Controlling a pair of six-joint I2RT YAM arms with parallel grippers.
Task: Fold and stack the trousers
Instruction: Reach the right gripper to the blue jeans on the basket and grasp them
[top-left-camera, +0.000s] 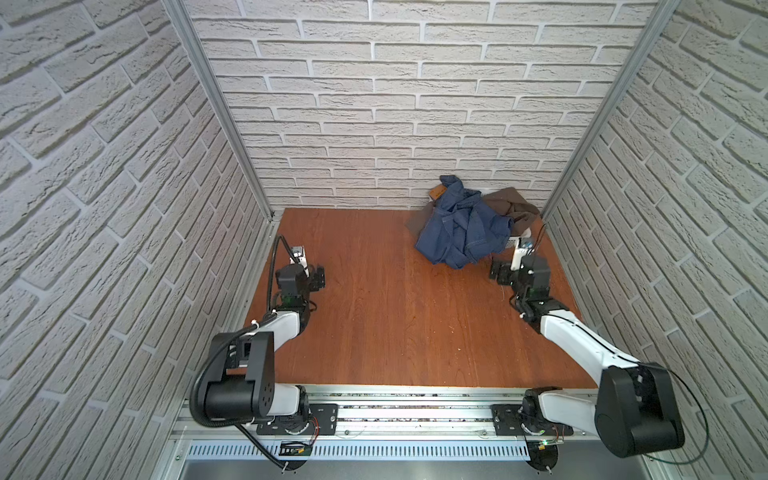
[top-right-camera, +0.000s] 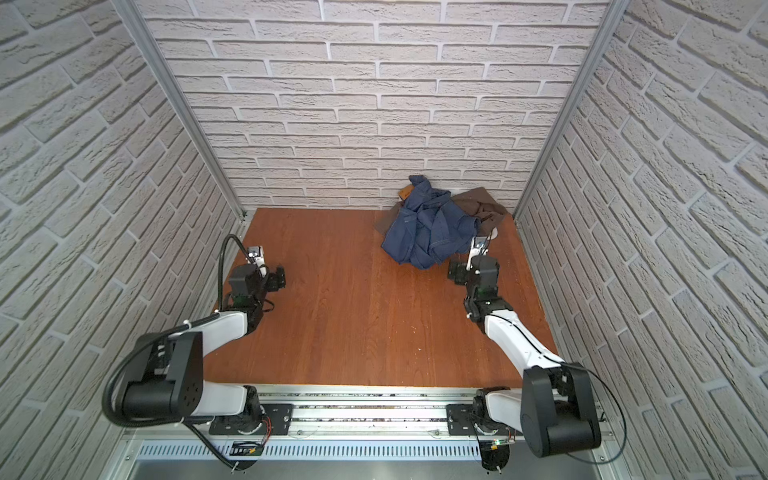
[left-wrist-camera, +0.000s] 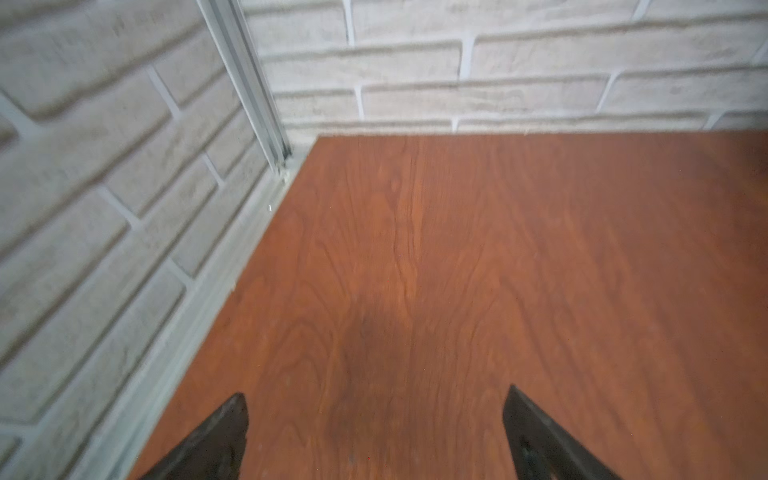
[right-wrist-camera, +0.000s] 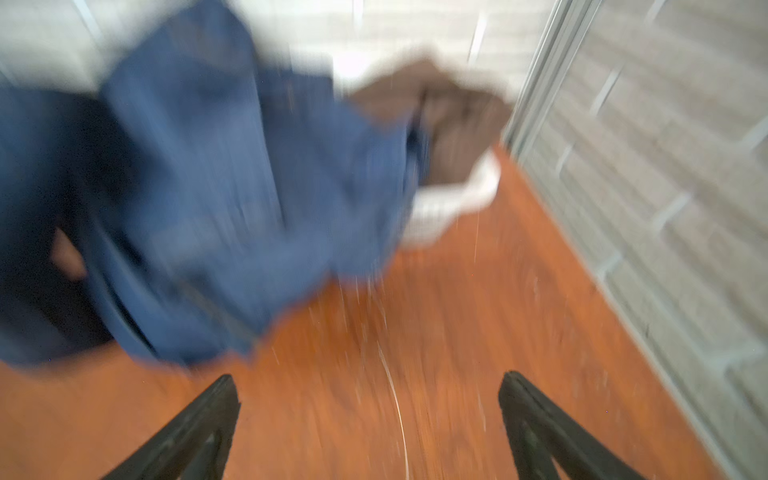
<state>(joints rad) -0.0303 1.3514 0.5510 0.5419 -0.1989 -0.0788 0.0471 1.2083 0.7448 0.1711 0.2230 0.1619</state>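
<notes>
Crumpled trousers (top-left-camera: 465, 232) lie at far right of the wooden surface (top-left-camera: 395, 324), both pincers spread wide & empty.
The dark blue denim heap sits unfolded vs. the far brick wall, tan patch (top-left-camera: 437, 192) at its far end, partly over a brown garment (top-left-camera: 512, 203) & a white container (right-wrist-camera: 457, 203). Right pincer (top-left-camera: 498, 272) is just near of the heap, not touching; wrist view blurred. Left pincer (top-left-camera: 319, 277) is well apart, by the left edge.
</notes>
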